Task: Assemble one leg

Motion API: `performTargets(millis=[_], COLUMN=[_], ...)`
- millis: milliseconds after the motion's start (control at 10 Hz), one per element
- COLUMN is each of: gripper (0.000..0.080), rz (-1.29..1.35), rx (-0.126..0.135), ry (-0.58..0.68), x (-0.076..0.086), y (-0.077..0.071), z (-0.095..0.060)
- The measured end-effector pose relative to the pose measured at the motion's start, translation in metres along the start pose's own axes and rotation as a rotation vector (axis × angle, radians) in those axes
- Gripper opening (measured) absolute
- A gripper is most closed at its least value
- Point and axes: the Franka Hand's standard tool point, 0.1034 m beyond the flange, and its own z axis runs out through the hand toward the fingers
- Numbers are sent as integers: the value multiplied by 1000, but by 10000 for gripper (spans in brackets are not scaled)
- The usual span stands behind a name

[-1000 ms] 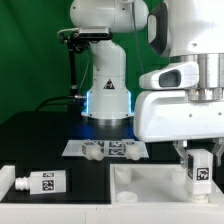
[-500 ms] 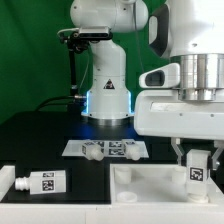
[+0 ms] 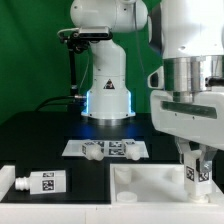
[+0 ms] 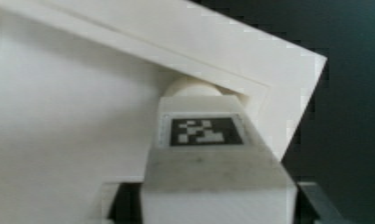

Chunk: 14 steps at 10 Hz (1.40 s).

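My gripper [image 3: 199, 160] is shut on a white leg [image 3: 201, 172] with a black-and-white tag and holds it upright over the near right corner of the wide white tray-like board [image 3: 140, 182]. In the wrist view the leg [image 4: 209, 150] fills the space between my dark fingers [image 4: 123, 200], and its narrower end sits in the board's recessed corner [image 4: 216, 90]. Another tagged leg [image 3: 36, 183] lies on its side at the exterior view's left, on the black table just behind the white ledge in front.
The marker board [image 3: 105, 149] lies on the black table in front of the arm's white base [image 3: 108, 95]. The tray-like board's raised rim [image 4: 202, 45] runs past the corner. Black table shows beyond it.
My wrist has turned about the upright leg, so the arm's housing looks different. The leg stays over the same corner of the board. The other leg has not moved.
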Motion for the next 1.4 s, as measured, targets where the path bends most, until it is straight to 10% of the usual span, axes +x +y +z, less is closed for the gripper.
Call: performTargets(millis=[100,200,400,600,1200,1400], gripper=[293,499,625,646,620,329], rz=[-52,-278,-654,-784,-1296,-1148], rx=[-4,-14,-30,-31,-86,-78], ry=[3,10,3,3,27,28], x=[-1,-4,-10,-8,-17,-18], y=[0,0,2,3,1,1], z=[0,1,4,4,6,6])
